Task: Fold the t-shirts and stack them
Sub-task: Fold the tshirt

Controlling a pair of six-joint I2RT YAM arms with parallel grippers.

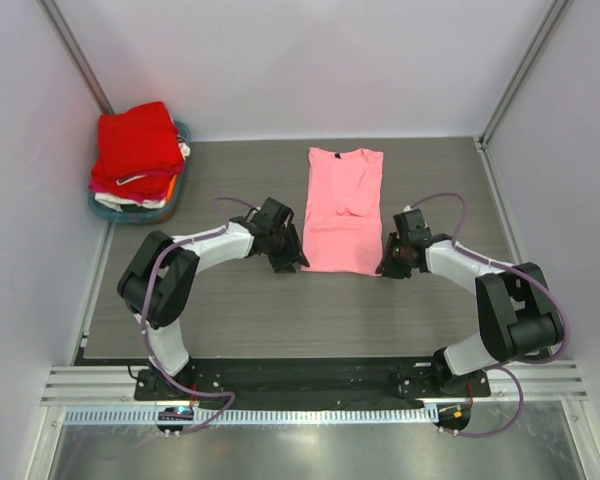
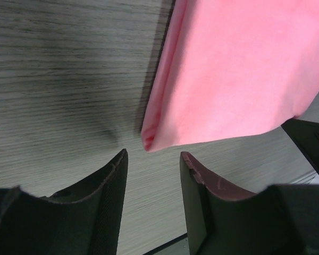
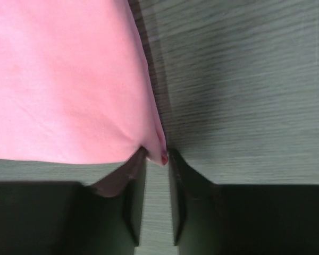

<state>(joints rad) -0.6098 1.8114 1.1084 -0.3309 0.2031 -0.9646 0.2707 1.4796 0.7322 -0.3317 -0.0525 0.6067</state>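
Pink t-shirt point(image 1: 342, 215) lies flat in the middle of the grey wood-grain surface point(image 1: 230, 320), folded lengthwise into a tall narrow panel. Its neck, dark at the opening, is at the far end and the hem is towards the arms. The cloth is plain light pink and mostly smooth, with a small bunched fold near its centre. At the near left corner the left wrist view shows doubled layers along the folded edge.

The left gripper point(image 2: 151, 154) sits at that corner with its fingers partly open and the corner just ahead of them, untouched. The right gripper point(image 3: 157, 154) is at the near right corner, fingers only narrowly parted, bare surface showing in the gap and the shirt's corner tip at its mouth.

Far left, a stack of shirts point(image 1: 135, 150), red on top, rests in a teal tray point(image 1: 100, 210).
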